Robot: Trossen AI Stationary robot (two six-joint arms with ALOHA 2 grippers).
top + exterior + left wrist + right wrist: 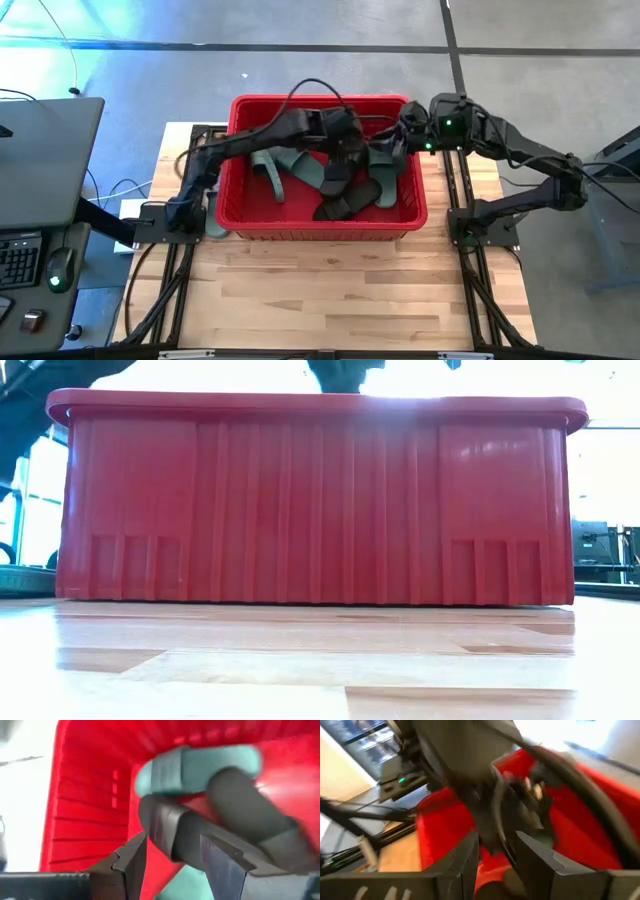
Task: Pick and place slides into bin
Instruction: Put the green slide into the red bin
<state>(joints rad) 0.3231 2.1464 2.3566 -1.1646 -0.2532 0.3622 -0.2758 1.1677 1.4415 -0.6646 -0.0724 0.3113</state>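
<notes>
Red bin (pixel 327 228) sits mid counter (pixel 330 290). Slides (pixel 350 200), green and black, lie piled inside bin; you see a green one left out on counter. Both arms reach over bin. Left gripper (pixel 172 865) low inside, jaws part open, black slide (pixel 195 835) between them, not pinched. Looks like drop step. Right gripper (pixel 495 855) at bin's right rim, jaws apart, empty. Next, you swing left arm out of bin, toward front-left of counter.
</notes>
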